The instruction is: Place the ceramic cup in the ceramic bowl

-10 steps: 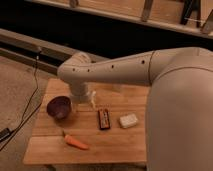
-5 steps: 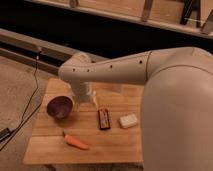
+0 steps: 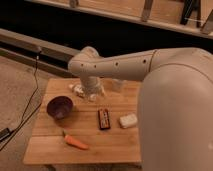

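Observation:
The dark purple ceramic bowl (image 3: 60, 106) sits empty on the left part of the wooden table (image 3: 55, 150). My white arm reaches in from the right, and its wrist bends down over the table's back left. The gripper (image 3: 93, 93) hangs there, just right of and behind the bowl, well above the wood. At its tip there is a pale shape that I cannot separate from the gripper itself. The ceramic cup does not show as a thing of its own; the wrist and gripper hide that spot.
A small whitish item (image 3: 77, 89) lies left of the gripper. A clear plastic cup (image 3: 117, 85) stands behind the arm. In front lie a dark bar (image 3: 104, 119), a white block (image 3: 128, 120) and a carrot (image 3: 76, 142). A cable (image 3: 30, 100) runs across the floor on the left.
The wrist and gripper have shifted slightly to the right and away from the front edge. The things on the table have not moved.

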Available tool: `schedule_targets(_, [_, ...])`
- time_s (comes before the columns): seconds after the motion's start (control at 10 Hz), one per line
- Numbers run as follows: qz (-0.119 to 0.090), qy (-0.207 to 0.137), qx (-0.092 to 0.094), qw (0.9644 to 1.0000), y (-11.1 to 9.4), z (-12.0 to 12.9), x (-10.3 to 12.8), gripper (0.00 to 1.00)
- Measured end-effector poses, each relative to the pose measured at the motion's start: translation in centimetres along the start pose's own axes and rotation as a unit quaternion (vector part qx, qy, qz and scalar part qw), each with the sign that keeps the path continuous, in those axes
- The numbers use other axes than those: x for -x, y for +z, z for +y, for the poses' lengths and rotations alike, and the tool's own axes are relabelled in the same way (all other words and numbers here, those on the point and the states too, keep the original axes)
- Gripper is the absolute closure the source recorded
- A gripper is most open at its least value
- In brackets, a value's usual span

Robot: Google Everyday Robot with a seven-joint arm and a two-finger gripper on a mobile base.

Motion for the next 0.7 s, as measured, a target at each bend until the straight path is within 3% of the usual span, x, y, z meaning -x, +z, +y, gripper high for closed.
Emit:
schedule_targets(0.1, [-0.018, -0.009, 0.013, 0.9997, -0.5, -0.7, 1.4, 0.35])
schedule_targets(0.3, [-0.035, -0.021, 0.032, 0.9986, -0.7, -2.1, 2.8, 0.35])
schedule_targets(0.7, [-0.033, -0.029, 0.049, 0.9978, 0.1, -7.0, 4.8, 0.35])
